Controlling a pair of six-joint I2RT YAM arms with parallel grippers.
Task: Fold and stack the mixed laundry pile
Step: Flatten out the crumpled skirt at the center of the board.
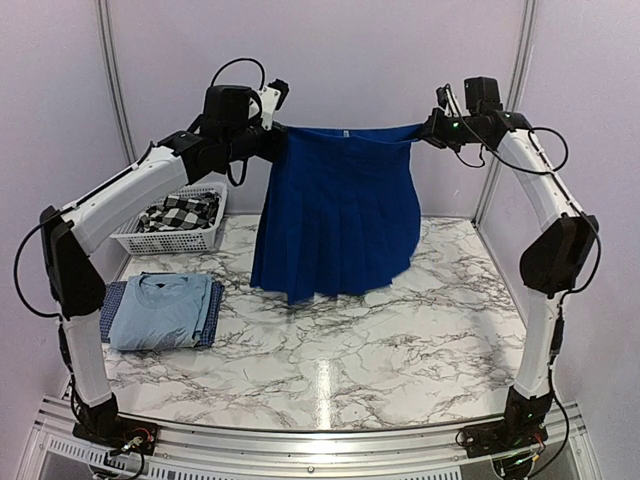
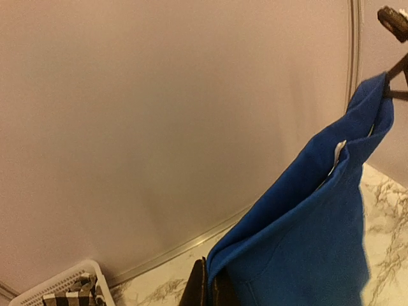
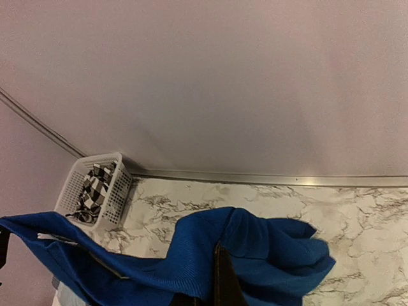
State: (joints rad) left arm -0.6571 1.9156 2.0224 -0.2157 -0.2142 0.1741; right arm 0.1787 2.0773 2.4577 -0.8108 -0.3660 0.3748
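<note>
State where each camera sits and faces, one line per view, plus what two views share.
Top external: above and behind the bases, looking down on the table; both arms show, left hand and right hand holding the royal-blue skirt.
Left wrist: on the left arm, facing the back wall; fingers at bottom.
Right wrist: on the right arm, facing the back-left corner; fingers at bottom.
All share skirt and basket.

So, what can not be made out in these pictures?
Left gripper: tips buried in the royal-blue skirt in the top view, cut by the bottom edge in the left wrist view.
Right gripper: tips covered by the skirt, top and right wrist views.
Flannel shirt: top view, mostly behind the basket wall.
Navy checked cloth: top view, only edges show under the pale blue T-shirt.
</note>
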